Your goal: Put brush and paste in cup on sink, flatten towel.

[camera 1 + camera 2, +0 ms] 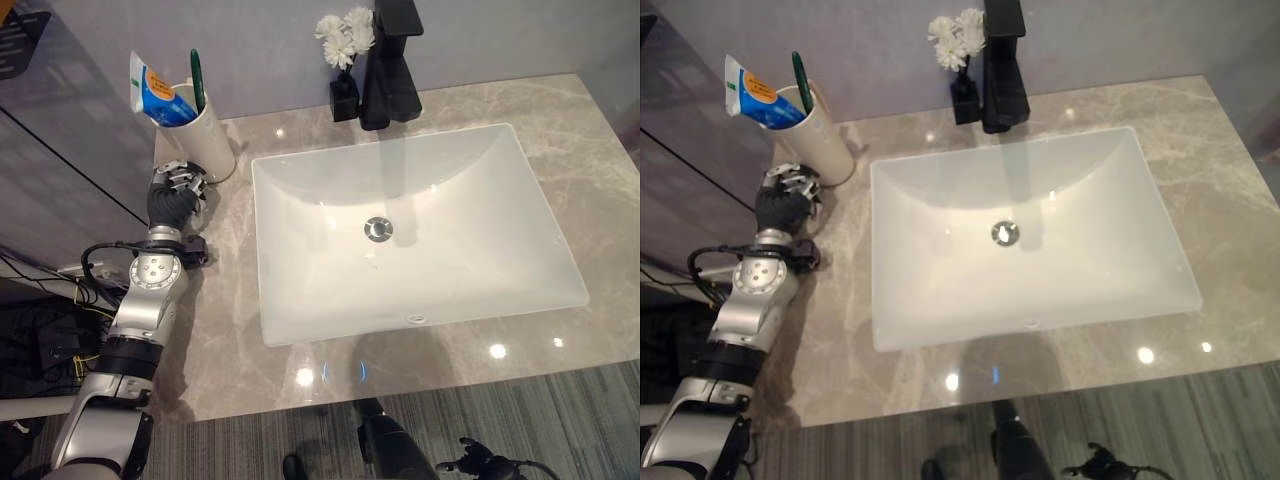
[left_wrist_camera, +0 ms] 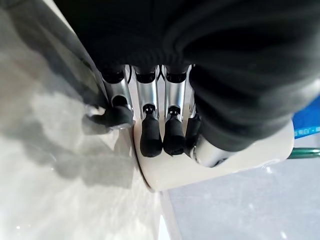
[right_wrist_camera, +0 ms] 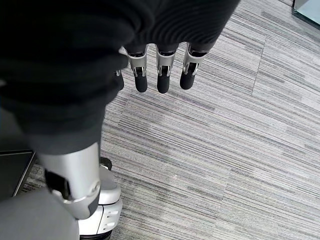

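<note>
Left hand — fingers closed — beside cup.

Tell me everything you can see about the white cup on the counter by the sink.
The tall cream-white cylindrical cup, smooth and ceramic-looking, stands upright on the grey marble-look counter, at the back left corner beside the white rectangular basin. It holds a blue-and-white toothpaste tube and a green toothbrush, both sticking out above its rim. The left robot hand sits at its base, fingertips against its wall.

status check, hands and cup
Left hand closed, fingertips at cup. Right hand open over floor. Brush and paste in cup beside sink.
</note>
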